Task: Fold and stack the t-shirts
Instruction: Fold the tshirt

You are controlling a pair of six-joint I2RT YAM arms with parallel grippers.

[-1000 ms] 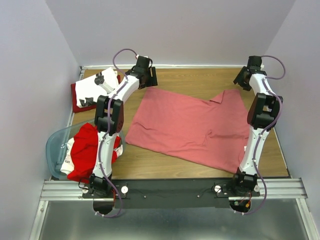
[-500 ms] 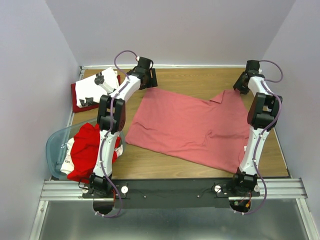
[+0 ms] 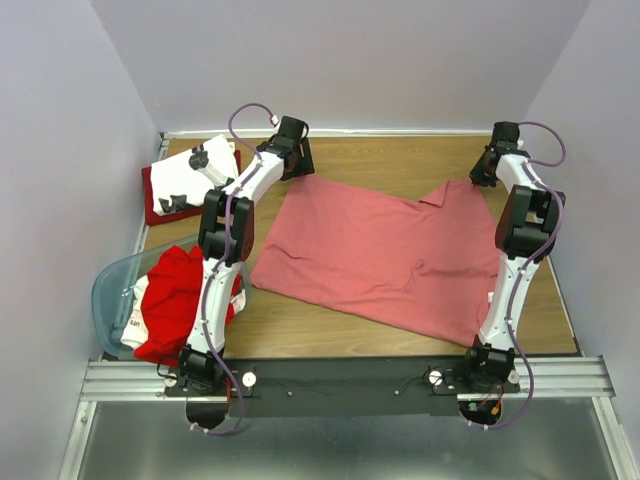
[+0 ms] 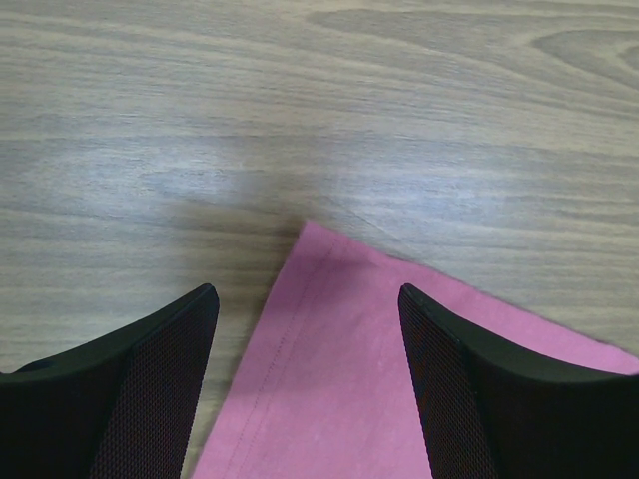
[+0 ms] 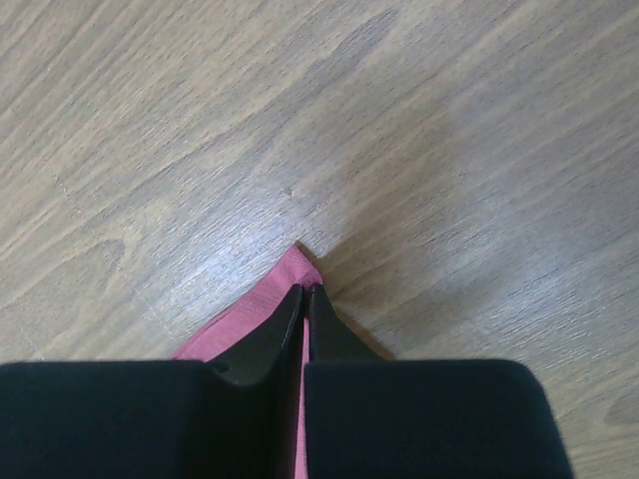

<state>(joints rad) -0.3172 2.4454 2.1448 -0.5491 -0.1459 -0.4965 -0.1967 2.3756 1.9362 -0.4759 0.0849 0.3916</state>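
Shows a wooden table point(image 3: 400, 160) with the salmon-pink t-shirt point(image 3: 370, 250) spread flat across its middle. At 8 o'clock, shows a pale-blue tub point(image 3: 108, 290) holding a bright red t-shirt point(image 3: 170, 290). At 10 o'clock, bears a white t-shirt point(image 3: 200, 175) lying on a dark red t-shirt point(image 3: 152, 205). Finds the left gripper point(image 4: 305, 291) at the pink cloth's 11 o'clock corner, jaws spread either side of it. Finds the right gripper point(image 5: 303, 291) at the 1 o'clock corner, jaws pressed together, pinching that corner.

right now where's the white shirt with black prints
In the top view the white shirt lies on the dark red shirt at the far left of the table, beyond the tub.
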